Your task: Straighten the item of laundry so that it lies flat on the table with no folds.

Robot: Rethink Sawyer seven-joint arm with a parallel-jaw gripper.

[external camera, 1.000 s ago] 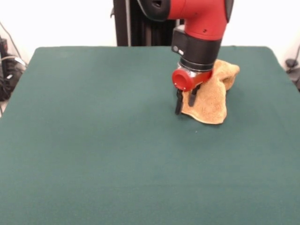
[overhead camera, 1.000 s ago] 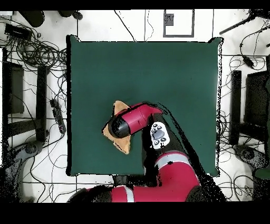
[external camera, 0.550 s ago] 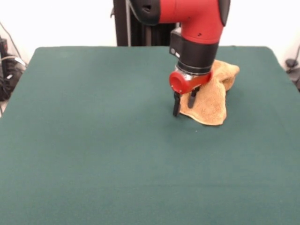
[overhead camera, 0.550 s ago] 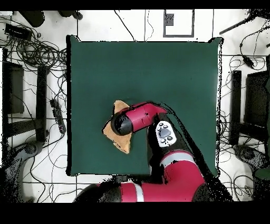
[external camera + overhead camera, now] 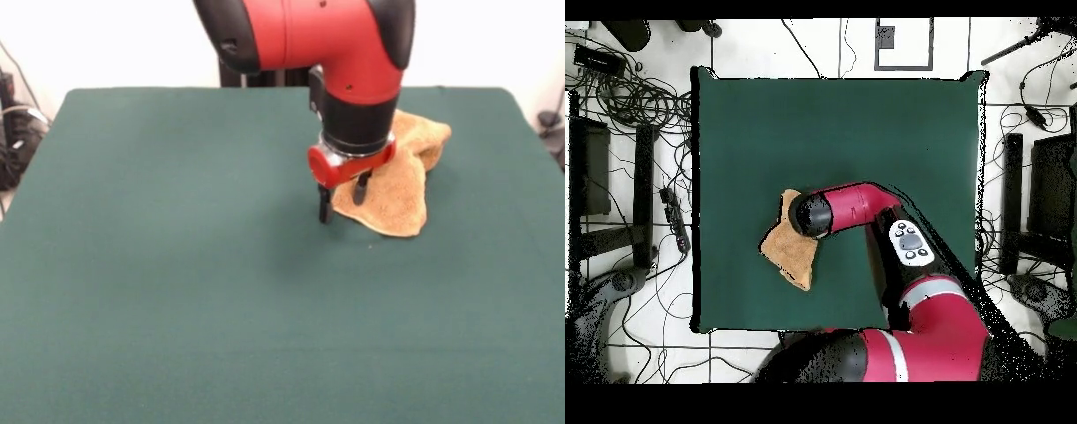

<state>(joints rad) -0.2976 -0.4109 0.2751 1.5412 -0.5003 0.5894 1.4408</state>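
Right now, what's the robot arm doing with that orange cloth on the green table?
The red arm's gripper is down at the near edge of the crumpled orange towel on the green table, jaws open. One finger stands on the bare table beside the towel, the other over its edge. The towel is bunched and folded, not yet spread flat.

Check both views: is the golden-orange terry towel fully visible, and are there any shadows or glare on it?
Front view: even light, no glare; the red and black arm covers part of the golden-orange terry towel, and the gripper casts a faint shadow on the dark green table. Overhead view: the arm hides the towel's upper right corner.
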